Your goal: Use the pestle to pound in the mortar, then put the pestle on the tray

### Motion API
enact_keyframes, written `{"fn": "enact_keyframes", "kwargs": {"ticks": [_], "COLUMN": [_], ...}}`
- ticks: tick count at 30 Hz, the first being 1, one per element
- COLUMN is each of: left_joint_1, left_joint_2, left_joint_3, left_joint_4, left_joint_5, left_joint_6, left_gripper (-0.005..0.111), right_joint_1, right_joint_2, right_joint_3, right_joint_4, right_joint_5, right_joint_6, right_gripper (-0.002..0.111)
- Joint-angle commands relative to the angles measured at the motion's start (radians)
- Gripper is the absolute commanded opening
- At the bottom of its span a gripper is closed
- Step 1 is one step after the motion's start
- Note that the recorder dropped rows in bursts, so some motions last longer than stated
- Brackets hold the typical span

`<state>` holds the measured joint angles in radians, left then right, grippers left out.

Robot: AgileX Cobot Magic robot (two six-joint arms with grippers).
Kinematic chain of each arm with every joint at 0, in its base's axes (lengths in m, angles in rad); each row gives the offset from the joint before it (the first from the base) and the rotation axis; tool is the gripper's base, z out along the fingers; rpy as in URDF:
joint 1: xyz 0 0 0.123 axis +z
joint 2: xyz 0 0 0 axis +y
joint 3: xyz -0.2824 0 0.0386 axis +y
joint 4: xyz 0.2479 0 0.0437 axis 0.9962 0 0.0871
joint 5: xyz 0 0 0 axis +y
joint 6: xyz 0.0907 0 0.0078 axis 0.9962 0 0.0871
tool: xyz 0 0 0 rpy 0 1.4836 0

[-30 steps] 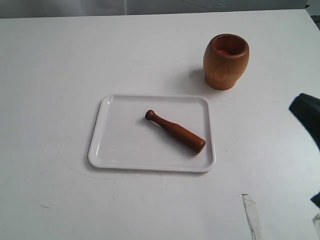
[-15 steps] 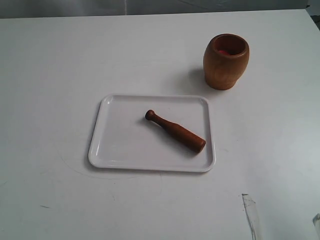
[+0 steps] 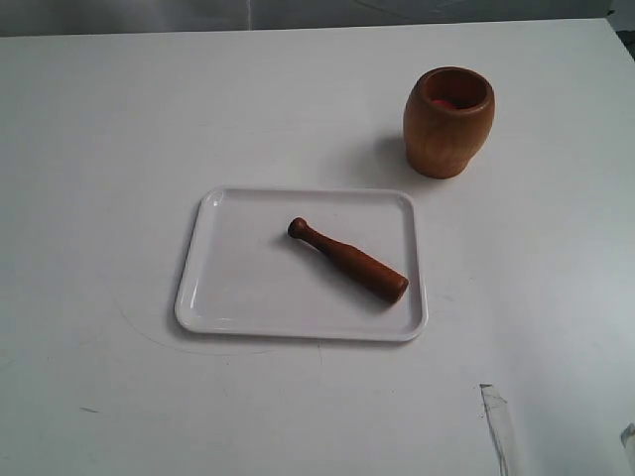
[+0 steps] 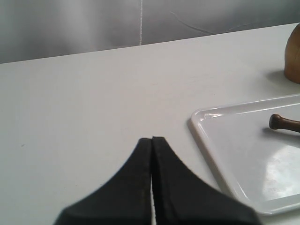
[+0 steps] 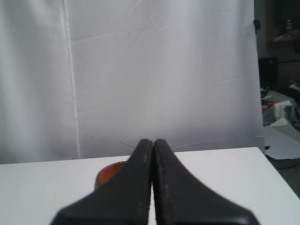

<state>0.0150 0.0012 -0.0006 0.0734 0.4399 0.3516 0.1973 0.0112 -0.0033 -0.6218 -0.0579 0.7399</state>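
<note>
The dark reddish-brown pestle (image 3: 347,260) lies flat on the white tray (image 3: 213,297), knobbed handle toward the tray's middle, thick end near its right rim. The brown wooden mortar (image 3: 447,121) stands upright on the table behind the tray to the right, reddish inside. Neither arm shows in the exterior view. In the left wrist view my left gripper (image 4: 152,139) is shut and empty over bare table beside the tray (image 4: 206,136), with the pestle's knob (image 4: 276,122) showing. My right gripper (image 5: 153,141) is shut and empty, with the mortar's rim (image 5: 107,173) partly hidden behind it.
A strip of clear tape (image 3: 499,426) lies near the table's front right. A white curtain (image 5: 154,70) hangs behind the table's far edge. Cluttered items (image 5: 281,112) sit beyond the curtain's right side.
A dark arm part at the exterior view's right edge earlier has drawn out of sight. Pestle, tray and mortar have not moved.
</note>
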Motion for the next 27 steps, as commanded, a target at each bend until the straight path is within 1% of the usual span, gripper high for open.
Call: {"fn": "enact_keyframes", "kwargs": {"ticks": [1,3,4,8,13,27], "left_joint_1": [-0.008,-0.008,-0.008,-0.008,-0.008,-0.008], "left_joint_2": [-0.001,-0.001,-0.001,-0.001,-0.001,-0.001], "left_joint_3": [0.001,0.001,0.001,0.001,0.001,0.001], "left_joint_4": [-0.007,-0.007,-0.007,-0.007,-0.007,-0.007], "left_joint_5": [-0.003,-0.003,-0.003,-0.003,-0.003,-0.003], "left_joint_6": [-0.008,-0.008,-0.008,-0.008,-0.008,-0.008], "left_gripper": [0.000,0.000,0.000,0.000,0.000,0.000], "right_joint_1": [-0.007,-0.009,-0.009,-0.031,-0.104,-0.106], "right_joint_2": [-0.006,-0.006,-0.006,-0.006,-0.006,-0.006], "right_joint_3": [0.003,0.003,0.003,0.003,0.003,0.003], "right_joint_4": [0.384,0.480,0.490,0.470,0.473,0.473], "right_joint_5": [0.128,0.161,0.175,0.174,0.176,0.202], "right_joint_6": [-0.527,-0.691,-0.723,-0.705,-0.689,-0.691], "right_gripper": [0.000,0.000,0.000,0.000,0.000,0.000]}}
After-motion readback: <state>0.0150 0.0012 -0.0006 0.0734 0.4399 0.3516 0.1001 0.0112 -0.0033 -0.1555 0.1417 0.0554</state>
